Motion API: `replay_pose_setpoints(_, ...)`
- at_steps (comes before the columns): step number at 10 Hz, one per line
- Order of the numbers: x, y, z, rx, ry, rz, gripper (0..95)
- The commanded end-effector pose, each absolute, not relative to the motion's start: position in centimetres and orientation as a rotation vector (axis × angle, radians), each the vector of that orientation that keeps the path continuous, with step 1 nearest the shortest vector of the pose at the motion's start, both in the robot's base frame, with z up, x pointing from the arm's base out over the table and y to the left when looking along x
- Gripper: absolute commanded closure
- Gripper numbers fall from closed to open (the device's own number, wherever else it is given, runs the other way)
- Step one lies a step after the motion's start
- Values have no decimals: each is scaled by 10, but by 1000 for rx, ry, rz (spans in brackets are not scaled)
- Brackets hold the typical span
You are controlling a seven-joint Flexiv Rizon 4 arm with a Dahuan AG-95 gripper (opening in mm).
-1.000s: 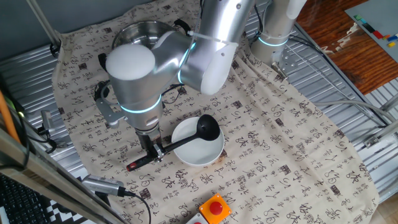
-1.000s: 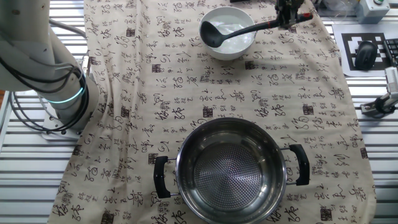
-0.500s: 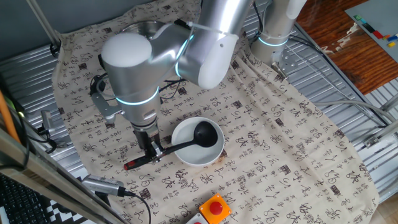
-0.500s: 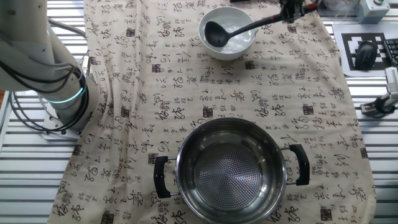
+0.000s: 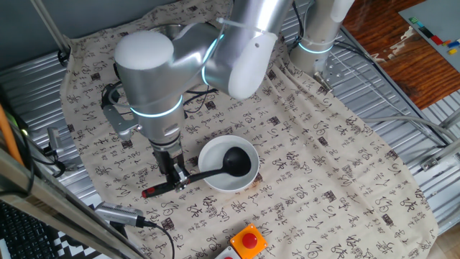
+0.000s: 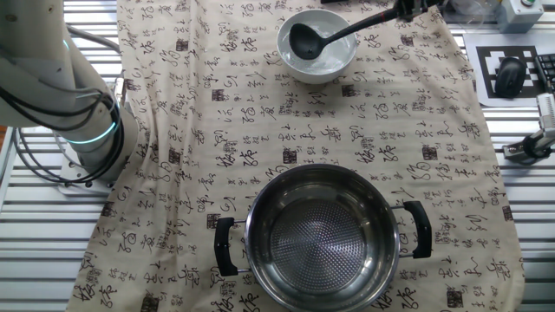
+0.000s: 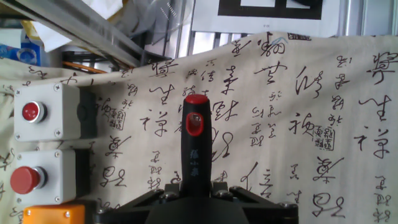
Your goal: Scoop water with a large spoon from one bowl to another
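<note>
With jaws clamped on the handle near its red end, gripper (image 5: 175,175) sits just left of white bowl (image 5: 215,177). Large spoon (image 5: 208,170) runs right from the grip, cup inside the bowl, handle across its rim. Steel pot (image 6: 318,235) is well apart from the bowl, across the printed cloth (image 6: 217,121).

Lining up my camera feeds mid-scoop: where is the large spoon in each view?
One fixed view: large spoon low centre, cup in the white bowl, handle running left to the gripper.
The other fixed view: large spoon top centre, cup in the same bowl.
Hand view: only its red-tipped handle end.
Shared landmark: the calligraphy-print cloth.
</note>
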State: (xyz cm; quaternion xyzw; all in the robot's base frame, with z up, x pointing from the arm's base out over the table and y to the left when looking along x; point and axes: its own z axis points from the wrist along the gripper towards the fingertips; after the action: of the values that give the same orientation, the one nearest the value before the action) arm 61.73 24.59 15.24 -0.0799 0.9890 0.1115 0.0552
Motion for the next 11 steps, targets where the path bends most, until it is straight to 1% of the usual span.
replay_pose_setpoints(1,623,249,155,-248,2995,361,950)
replay_pose_setpoints(5,630,251,158,-258,2975,381,950)
replay_pose_setpoints(11,625,249,155,-281,2944,380,950)
